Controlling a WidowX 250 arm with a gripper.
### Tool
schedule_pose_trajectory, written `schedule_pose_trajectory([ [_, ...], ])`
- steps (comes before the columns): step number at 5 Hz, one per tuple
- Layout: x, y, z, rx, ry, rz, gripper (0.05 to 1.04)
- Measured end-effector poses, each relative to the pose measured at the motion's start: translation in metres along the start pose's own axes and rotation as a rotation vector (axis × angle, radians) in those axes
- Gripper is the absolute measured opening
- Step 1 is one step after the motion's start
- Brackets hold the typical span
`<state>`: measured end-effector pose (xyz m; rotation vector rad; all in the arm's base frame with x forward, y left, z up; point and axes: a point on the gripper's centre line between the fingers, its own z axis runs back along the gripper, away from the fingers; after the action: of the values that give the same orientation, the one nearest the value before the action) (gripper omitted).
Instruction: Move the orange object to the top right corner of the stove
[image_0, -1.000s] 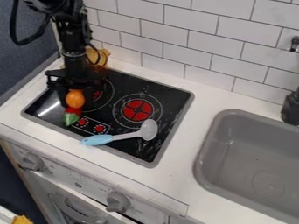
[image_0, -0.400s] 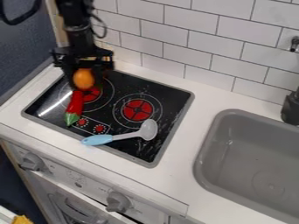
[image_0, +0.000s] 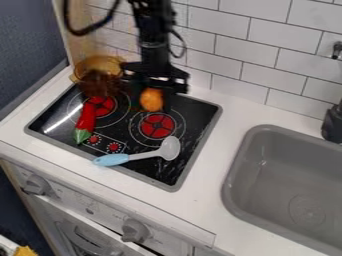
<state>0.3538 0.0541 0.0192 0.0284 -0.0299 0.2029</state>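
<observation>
Hand (image_0: 153, 103) gripping orange object (image_0: 151, 99), amber pot (image_0: 83, 67), contents unclear

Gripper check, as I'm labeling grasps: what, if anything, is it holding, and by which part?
The gripper holds the orange object by its sides, between its two fingers.

The gripper (image_0: 153, 97) holds the orange object (image_0: 151, 100) over the stove (image_0: 193, 145).

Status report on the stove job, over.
Gripper shut on orange object, over the stove toward its back. Chili pepper and blue-handled ladle on the cooktop, toward the front, clear of the back right corner.
</observation>
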Motion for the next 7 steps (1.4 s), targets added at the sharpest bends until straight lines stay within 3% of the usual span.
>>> schedule_pose_trajectory([
  [1,0.016,-0.027,-0.015,0.019,-0.022,-0.02,0.622],
  [2,0.028,-0.05,-0.036,0.026,0.011,-0.06,0.622],
  [3,0.041,-0.054,-0.04,0.023,-0.006,-0.057,0.622],
  [4,0.045,-0.055,-0.039,0.018,-0.004,-0.052,0.693],
  [5,0.044,-0.057,-0.041,0.008,-0.001,-0.061,0.959],
  [7,0.037,-0.058,-0.041,-0.027,0.019,-0.069,0.996],
])
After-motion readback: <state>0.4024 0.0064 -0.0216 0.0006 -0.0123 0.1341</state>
